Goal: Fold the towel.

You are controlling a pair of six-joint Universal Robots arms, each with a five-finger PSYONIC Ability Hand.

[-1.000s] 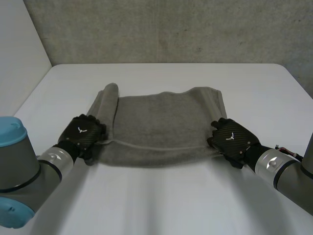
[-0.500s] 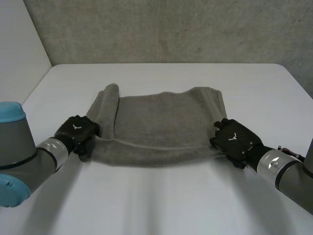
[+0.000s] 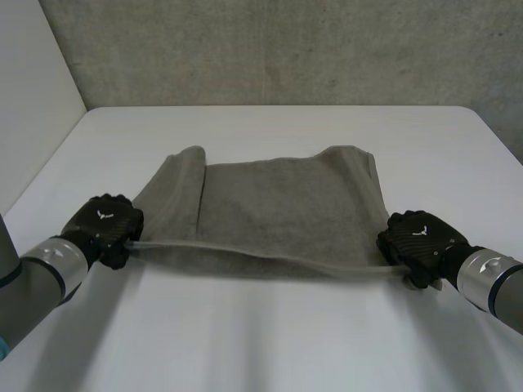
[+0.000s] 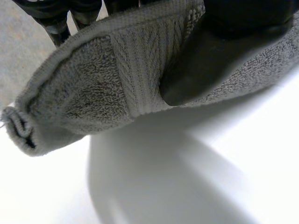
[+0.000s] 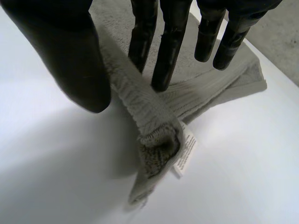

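Grey towel (image 3: pixel 270 212) is lying spread across the middle of the white table (image 3: pixel 261 351), w/ its near edge stretching in a straight line btwn the two hands. Robot's left hand (image 3: pixel 102 229) is gripping the near left corner. In the left wrist view the thumb is pressing down on the hem, clamping the cloth against the fingers (image 4: pixel 60 28) behind it, and the corner is poking out past the thumb in a bunched tip. Robot's right hand (image 3: pixel 421 241) is holding the near right corner. Right wrist view is showing thumb and fingers (image 5: pixel 166 46) pinching the ribbed hem, w/ the corner folding over below them and a white care label (image 5: pixel 186 151) sticking out by it. Near edge is prob. riding just off the table, judging by the shadow under it, but can't say for sure. Along the towel's left side a strip is lying folded over lengthwise, and the far edge is resting flat on the table.
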